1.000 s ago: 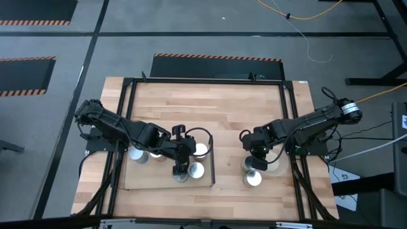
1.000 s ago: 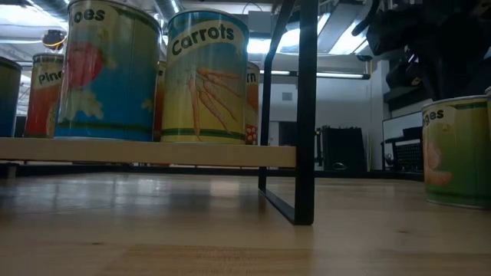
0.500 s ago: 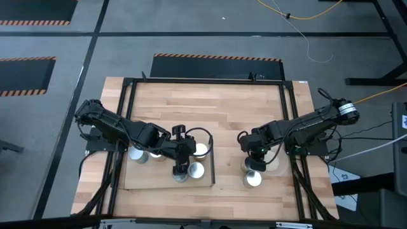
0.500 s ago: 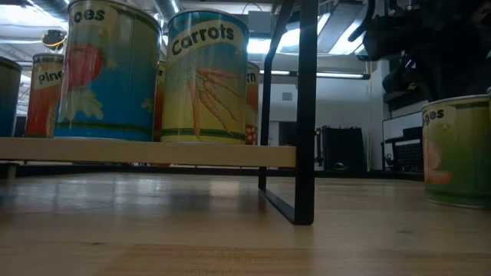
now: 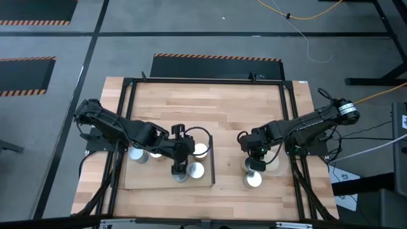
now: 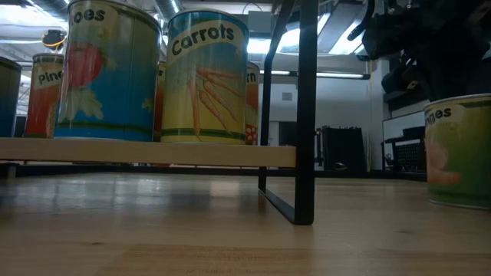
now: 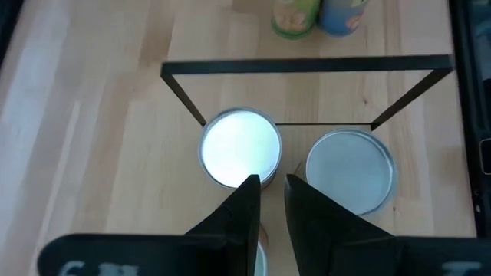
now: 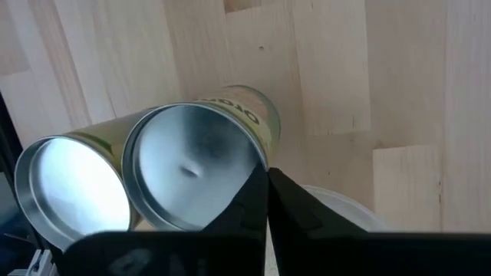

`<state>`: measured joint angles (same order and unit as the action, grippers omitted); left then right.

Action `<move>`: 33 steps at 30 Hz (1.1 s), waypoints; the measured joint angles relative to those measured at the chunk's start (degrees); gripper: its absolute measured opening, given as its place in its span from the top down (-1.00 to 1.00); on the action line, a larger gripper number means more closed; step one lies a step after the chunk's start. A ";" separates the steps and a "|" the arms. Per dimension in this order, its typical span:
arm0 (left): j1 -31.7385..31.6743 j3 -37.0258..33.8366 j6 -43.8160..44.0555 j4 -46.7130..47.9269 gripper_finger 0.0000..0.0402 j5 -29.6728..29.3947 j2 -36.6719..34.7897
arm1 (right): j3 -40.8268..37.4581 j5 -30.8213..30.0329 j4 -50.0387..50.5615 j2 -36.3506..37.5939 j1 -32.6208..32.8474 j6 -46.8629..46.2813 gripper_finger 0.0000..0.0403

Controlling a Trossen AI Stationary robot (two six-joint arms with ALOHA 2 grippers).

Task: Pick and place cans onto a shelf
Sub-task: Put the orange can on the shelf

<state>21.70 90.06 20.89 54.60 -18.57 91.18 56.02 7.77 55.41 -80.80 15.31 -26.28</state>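
Several cans stand upright on the shelf (image 5: 146,178), among them two with pale tops (image 7: 240,148) (image 7: 349,169) just inside its black frame (image 7: 307,67). My left gripper (image 7: 268,192) hovers above these, its fingers a narrow gap apart with nothing between them. On the table to the right of the shelf stand two more cans (image 5: 252,179) (image 5: 251,166). My right gripper (image 8: 267,188) is shut, pointing down at the top of the grey-topped can (image 8: 192,165). The low view shows a green-labelled can (image 6: 460,149) there. My right gripper's shut fingertips (image 8: 257,195) come from above and stand at the top rim (image 8: 252,157) of the grey-topped can. The can stands with its bottom on the table. Whether the fingertips truly touch the rim I cannot tell.
A flat beige dish (image 5: 277,166) lies on the table beside the two right-hand cans. Black rails (image 5: 289,114) run along the table's sides and far edge. Bare wood (image 5: 210,108) lies between the arms toward the far edge.
In the low view the green-labelled can on the right has shifted slightly toward the table's right, still standing. My right gripper has edged a little toward the table's left. My left arm has kept still.
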 joint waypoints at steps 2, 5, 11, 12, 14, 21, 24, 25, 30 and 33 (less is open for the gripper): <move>0.12 0.00 -1.34 0.22 0.73 -0.04 -1.41 | -0.04 0.00 -0.12 -0.02 -0.03 -0.22 0.97; 0.46 0.00 -2.00 2.57 0.73 -0.43 -4.50 | -0.06 -0.02 -0.19 -0.04 -0.04 -0.20 0.97; 2.66 -0.54 -1.94 9.10 0.73 -5.43 -12.82 | 1.10 -0.29 -0.19 -0.36 -0.92 -0.05 0.98; 3.45 -1.66 -1.76 9.04 0.73 -6.70 -14.30 | 1.49 -0.52 -0.15 -0.43 -1.23 0.25 0.98; 4.91 -5.66 -1.22 7.33 0.73 -9.37 -17.67 | 2.73 -1.25 -0.19 -0.41 -2.08 1.58 0.99; 7.14 -24.10 5.12 -2.34 0.73 -10.91 -29.36 | 5.91 -4.00 -1.22 -0.32 -9.05 8.40 0.99; 6.87 -29.62 5.61 -5.17 0.73 -10.96 -32.85 | 7.08 -3.87 -3.70 -0.36 -13.80 12.13 0.99; 6.68 -30.92 5.61 -5.40 0.73 -10.95 -33.70 | 7.91 -3.60 -4.48 -0.56 -15.67 13.51 0.99; 4.64 -35.67 5.60 -6.94 0.73 -11.08 -36.59 | 15.64 -3.38 -5.06 -4.55 -24.34 21.57 0.99; 3.27 -37.43 5.55 -7.87 0.73 -11.06 -37.71 | 23.71 -3.18 -5.00 -9.82 -28.54 27.05 1.00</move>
<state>24.98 52.63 26.44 46.73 -29.63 53.47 79.73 4.59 50.41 -90.63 -13.23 0.77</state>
